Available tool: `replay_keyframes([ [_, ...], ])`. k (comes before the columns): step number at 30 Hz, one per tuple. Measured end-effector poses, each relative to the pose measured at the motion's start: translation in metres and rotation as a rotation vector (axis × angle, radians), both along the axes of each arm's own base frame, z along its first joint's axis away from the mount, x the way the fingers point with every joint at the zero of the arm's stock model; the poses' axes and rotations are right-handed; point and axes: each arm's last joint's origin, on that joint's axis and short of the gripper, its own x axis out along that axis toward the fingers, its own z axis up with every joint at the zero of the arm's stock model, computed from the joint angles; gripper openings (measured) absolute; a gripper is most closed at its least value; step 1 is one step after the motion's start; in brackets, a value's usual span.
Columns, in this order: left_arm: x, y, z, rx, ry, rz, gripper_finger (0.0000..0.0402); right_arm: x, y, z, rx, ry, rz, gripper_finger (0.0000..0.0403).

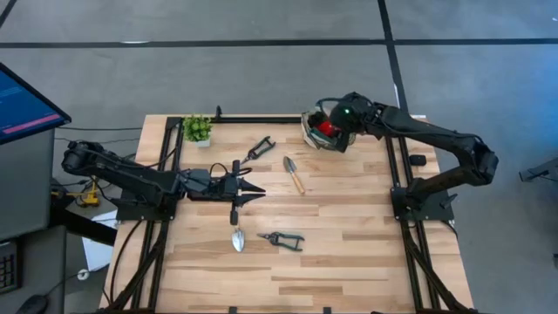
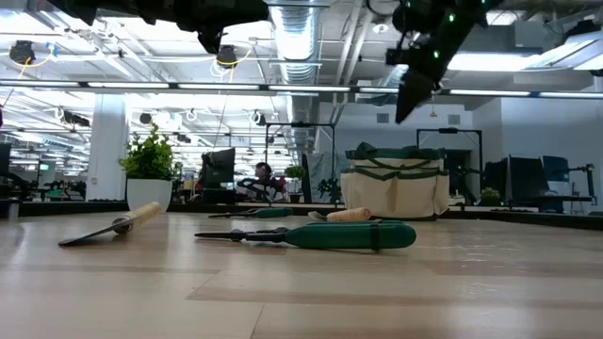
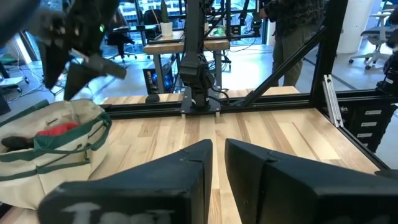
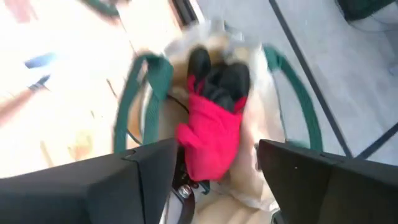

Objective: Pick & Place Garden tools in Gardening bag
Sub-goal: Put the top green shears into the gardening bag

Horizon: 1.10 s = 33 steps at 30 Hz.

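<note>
Red-and-black bundle [image 4: 211,134] inside gardening bag [image 4: 146,93], beneath open right tool [image 4: 211,165].

Red-and-black bundle [image 4: 211,134] inside upright beige bag [image 1: 311,133]; four tools [image 1: 294,174] on table.

A light wooden desk [image 1: 349,253] of butcher-block planks is seen from above, framed by black metal rails [image 1: 166,148] along its edges. A small green potted plant [image 1: 197,129] in a white pot is placed near the desk's corner at about eleven o'clock. A blue-lit monitor [image 1: 24,106] is seen off the desk at nine o'clock, with an orange object [image 1: 90,197] lying just below it. Grey floor [image 1: 261,70] crossed by dark lines is shown at twelve o'clock. In the low view, the plant [image 2: 151,169] is seen before an office hall, where a seated person [image 2: 265,178] is visible far behind.
</note>
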Motion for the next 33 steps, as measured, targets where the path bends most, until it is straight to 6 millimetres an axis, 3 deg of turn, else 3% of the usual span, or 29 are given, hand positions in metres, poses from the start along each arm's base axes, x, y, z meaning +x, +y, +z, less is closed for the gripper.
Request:
replay_keyframes([
  [4,0.0,0.0,0.0,0.002,0.0,0.0,0.0034,0.004,0.009,0.016,0.011,-0.048,0.018,0.0168],
  [11,0.0,0.0,0.0,0.07,0.006,0.0,0.0034,-0.003,0.029,0.026,0.122,-0.115,0.109,0.0013],
  [17,-0.001,0.002,-0.004,0.088,0.043,0.039,0.0033,-0.009,0.052,0.029,0.139,-0.173,0.161,0.0003],
  [24,-0.01,0.004,-0.016,0.092,0.065,0.058,0.0005,-0.021,0.078,0.013,0.15,-0.371,0.298,0.0002],
  [33,-0.052,0.012,-0.01,0.07,-0.045,0.062,0.0003,-0.031,0.097,-0.014,0.14,-0.605,0.436,0.0001],
])
